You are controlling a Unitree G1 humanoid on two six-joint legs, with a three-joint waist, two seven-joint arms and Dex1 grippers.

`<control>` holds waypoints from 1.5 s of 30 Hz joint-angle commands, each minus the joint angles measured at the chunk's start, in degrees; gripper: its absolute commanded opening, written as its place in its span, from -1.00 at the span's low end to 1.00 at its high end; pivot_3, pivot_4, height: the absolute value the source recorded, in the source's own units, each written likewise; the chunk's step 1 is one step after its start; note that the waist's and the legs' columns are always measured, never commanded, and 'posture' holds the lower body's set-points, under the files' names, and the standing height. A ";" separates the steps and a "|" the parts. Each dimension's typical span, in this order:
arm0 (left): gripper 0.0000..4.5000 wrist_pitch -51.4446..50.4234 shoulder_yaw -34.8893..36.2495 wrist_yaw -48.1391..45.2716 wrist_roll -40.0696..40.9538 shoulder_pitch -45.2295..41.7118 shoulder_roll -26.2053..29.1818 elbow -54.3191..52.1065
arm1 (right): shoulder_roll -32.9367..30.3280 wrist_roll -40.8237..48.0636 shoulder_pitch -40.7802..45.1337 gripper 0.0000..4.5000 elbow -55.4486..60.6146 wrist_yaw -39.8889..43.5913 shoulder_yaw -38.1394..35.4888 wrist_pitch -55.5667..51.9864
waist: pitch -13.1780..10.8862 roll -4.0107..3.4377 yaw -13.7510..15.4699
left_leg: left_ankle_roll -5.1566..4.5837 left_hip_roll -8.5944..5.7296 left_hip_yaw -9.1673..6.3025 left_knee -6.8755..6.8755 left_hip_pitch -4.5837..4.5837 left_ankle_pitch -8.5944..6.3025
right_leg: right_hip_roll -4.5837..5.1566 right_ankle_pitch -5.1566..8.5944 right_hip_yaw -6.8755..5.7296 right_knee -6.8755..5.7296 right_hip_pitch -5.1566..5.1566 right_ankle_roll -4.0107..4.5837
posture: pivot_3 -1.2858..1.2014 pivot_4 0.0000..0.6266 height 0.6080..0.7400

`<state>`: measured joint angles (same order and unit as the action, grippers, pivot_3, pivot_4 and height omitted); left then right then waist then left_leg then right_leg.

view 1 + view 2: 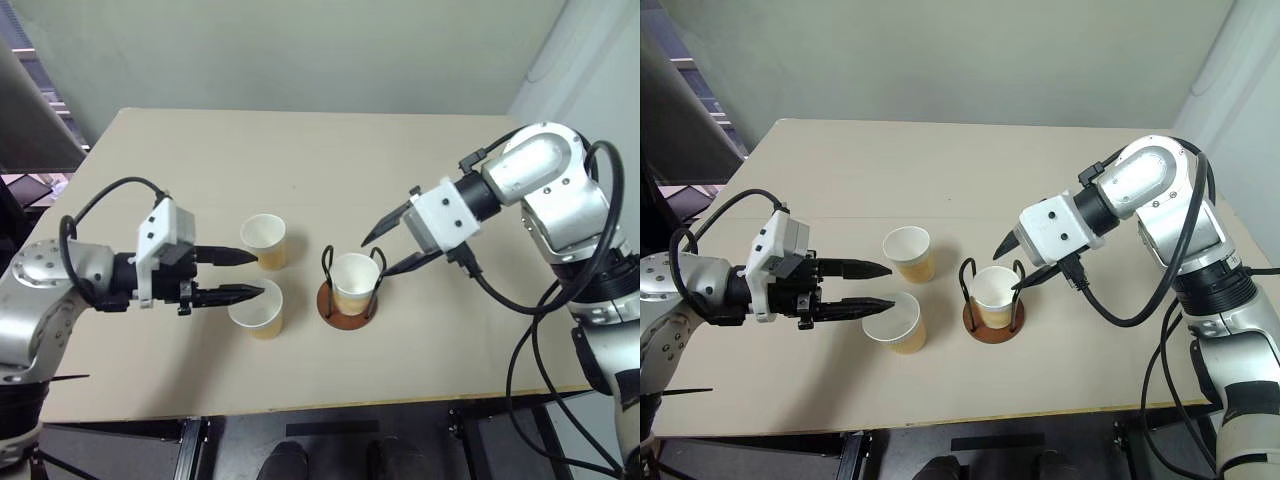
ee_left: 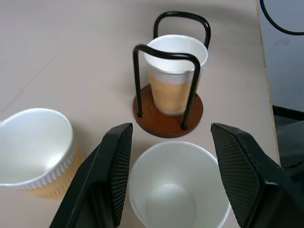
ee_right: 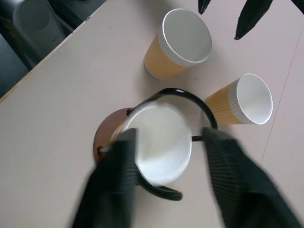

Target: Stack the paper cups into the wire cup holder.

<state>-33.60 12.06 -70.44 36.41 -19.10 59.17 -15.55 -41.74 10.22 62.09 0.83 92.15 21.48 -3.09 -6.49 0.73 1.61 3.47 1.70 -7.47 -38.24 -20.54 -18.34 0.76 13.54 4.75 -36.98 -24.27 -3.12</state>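
Counter (image 1: pixel 300 170) of beige colour carries all the things. Near the middle of the head view stands the wire cup holder (image 1: pixel 347 303), and one paper cup (image 1: pixel 354 280) sits upright inside it, between the two black wire loops. Just to the right of it the right gripper (image 1: pixel 391 248) hangs above the cup in the holder with its fingers spread apart, grasping nothing. Left of the holder stand two more cups: the far cup (image 1: pixel 265 240) and the near cup (image 1: pixel 256 309), both upright and near each other. The left gripper (image 1: pixel 243 275) comes from the left; its fingers are released, and the near cup lies between and below them, not clamped.
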 commanded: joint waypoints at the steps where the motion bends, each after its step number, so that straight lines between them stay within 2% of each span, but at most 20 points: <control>1: 0.25 1.80 -1.02 -1.67 -1.33 -2.02 1.34 1.04 | -0.71 -0.60 0.70 0.68 1.63 -1.15 -2.08 -1.22 | 0.00 0.00 -0.02 | 0.00 0.00 0.00 0.00 0.01 0.00 | 0.00 0.00 0.00 -0.01 0.00 0.00 | 0.03 -0.52 1.00; 2: 0.25 2.34 -2.19 -2.75 -2.18 -3.06 1.78 1.99 | -1.82 0.16 -0.05 0.80 1.44 -1.96 -3.82 -3.09 | 0.00 0.00 -0.01 | 0.00 0.00 0.00 0.01 0.01 0.00 | 0.00 0.00 0.00 0.00 0.00 0.00 | 0.03 -0.52 1.00; 4: 0.25 3.29 -4.29 -4.71 -3.52 -5.07 2.46 3.66 | -4.00 2.43 -1.92 0.80 1.58 -2.81 -7.06 -6.59 | 0.00 0.00 0.35 | 0.01 0.00 -0.05 0.00 -0.02 0.00 | 0.00 0.00 -0.02 0.02 0.00 0.01 | 0.03 -0.52 1.00; 8: 0.25 6.76 -10.28 -12.23 -7.36 -10.16 4.73 7.90 | -11.78 16.81 -13.21 0.80 10.45 -1.04 -19.31 -18.36 | 0.02 0.03 1.59 | 0.01 -0.06 -0.10 -0.06 -0.19 0.01 | 0.01 -0.02 -0.01 0.07 0.00 0.02 | 0.03 -0.52 1.00; 12: 0.25 10.64 -15.42 -17.09 -12.24 -15.57 4.87 13.95 | -16.23 25.06 -21.89 0.80 20.10 -5.75 -27.87 -26.81 | 0.00 0.00 1.63 | 0.07 -0.03 0.04 -0.02 -0.27 0.03 | 0.00 -0.02 0.03 0.06 -0.02 0.02 | 0.03 -0.52 1.00; 18: 0.25 17.13 -22.62 -21.02 -19.82 -22.13 1.31 22.25 | -18.15 28.67 -28.49 0.80 28.14 -12.93 -32.30 -31.17 | 0.00 0.01 0.64 | 0.08 0.02 0.06 -0.06 0.03 0.04 | -0.01 -0.02 0.08 0.03 0.05 0.01 | 0.03 -0.52 1.00; 25: 0.25 23.90 -28.02 -22.02 -26.34 -27.56 -1.85 29.30 | -20.03 31.52 -33.60 0.80 32.43 -17.00 -36.40 -32.77 | 0.00 0.01 0.34 | 0.01 0.03 0.00 -0.10 0.02 0.01 | -0.01 -0.05 0.06 0.03 0.06 -0.04 | 0.03 -0.52 1.00; 30: 0.25 25.74 -30.41 -22.06 -26.53 -29.45 -3.33 31.72 | -21.39 36.09 -39.40 0.80 35.62 -17.64 -40.77 -35.02 | 0.01 0.01 0.43 | -0.02 0.02 -0.03 -0.07 -0.19 0.00 | -0.01 -0.08 0.02 0.10 0.02 -0.10 | 0.03 -0.52 1.00; 36: 0.25 27.61 -33.09 -22.06 -25.06 -30.58 -3.83 33.80 | -20.04 45.76 -49.66 0.80 41.52 -23.99 -51.68 -40.50 | 0.01 0.01 0.71 | -0.02 -0.01 -0.06 -0.25 -0.35 0.00 | -0.04 -0.13 0.01 0.27 -0.03 -0.20 | 0.03 -0.52 1.00; 39: -0.01 27.90 -34.59 -22.06 -24.39 -31.06 -3.79 33.76 | -19.66 48.71 -51.56 0.83 43.49 -28.68 -54.20 -41.48 | 0.01 0.01 0.65 | -0.07 -0.01 -0.04 -0.38 -0.33 -0.03 | -0.04 -0.15 0.04 0.21 0.00 -0.24 | 0.03 -0.52 1.00; 45: -0.95 28.73 -37.55 -22.06 -22.17 -33.04 -3.03 34.61 | -20.52 53.14 -53.87 0.83 44.90 -33.08 -56.54 -42.06 | 0.01 0.02 0.55 | -0.09 -0.01 -0.04 -0.44 -0.31 -0.04 | -0.07 -0.16 0.05 0.17 0.02 -0.26 | 0.03 -0.52 1.00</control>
<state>-6.18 -25.78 -90.31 13.32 -50.55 55.13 19.08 -61.49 61.69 8.45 45.19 60.11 -32.48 -45.18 -6.48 0.75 2.16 3.38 1.69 -7.52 -38.68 -20.87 -18.38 0.69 13.38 4.80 -36.81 -24.25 -3.38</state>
